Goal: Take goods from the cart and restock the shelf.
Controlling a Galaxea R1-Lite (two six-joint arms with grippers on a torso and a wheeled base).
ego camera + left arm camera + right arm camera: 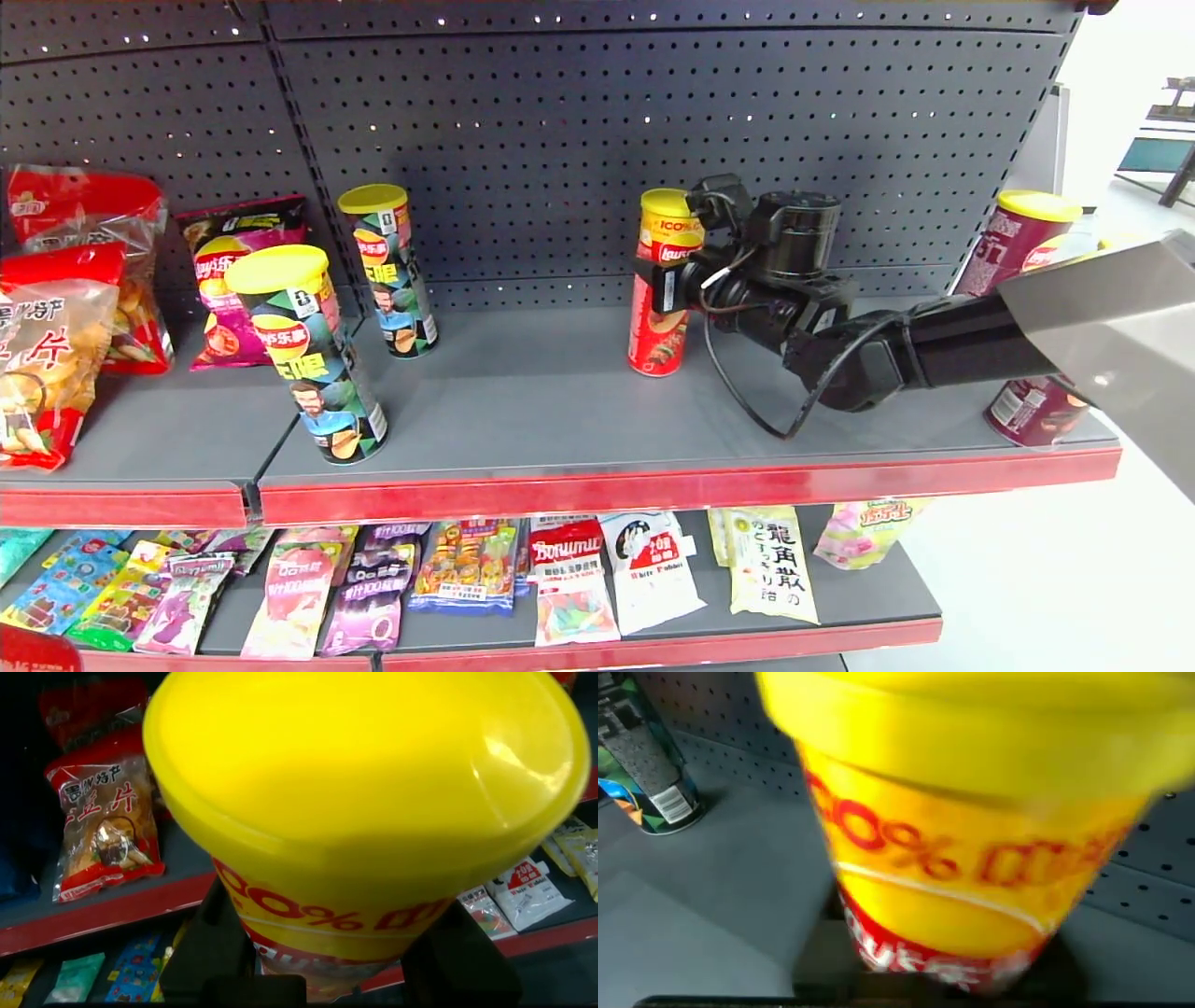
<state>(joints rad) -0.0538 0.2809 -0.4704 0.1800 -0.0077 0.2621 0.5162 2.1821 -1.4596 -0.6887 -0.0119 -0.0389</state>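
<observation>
Two cans in hand. Right gripper (668, 283): clamped around red can (657, 322), upright, base on shelf (560, 411), right of green cans (308, 355). Left gripper (336, 973): closed around second can (374, 793), near side, off shelf. Judged midway: release pending, second placement left.

Grey shelf (541, 392), chip cans (303, 355), snack bags (56, 355)

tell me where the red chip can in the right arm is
Head view: the red chip can stands upright on the upper shelf, right of centre, in the right end effector, a green can to its left.
</observation>
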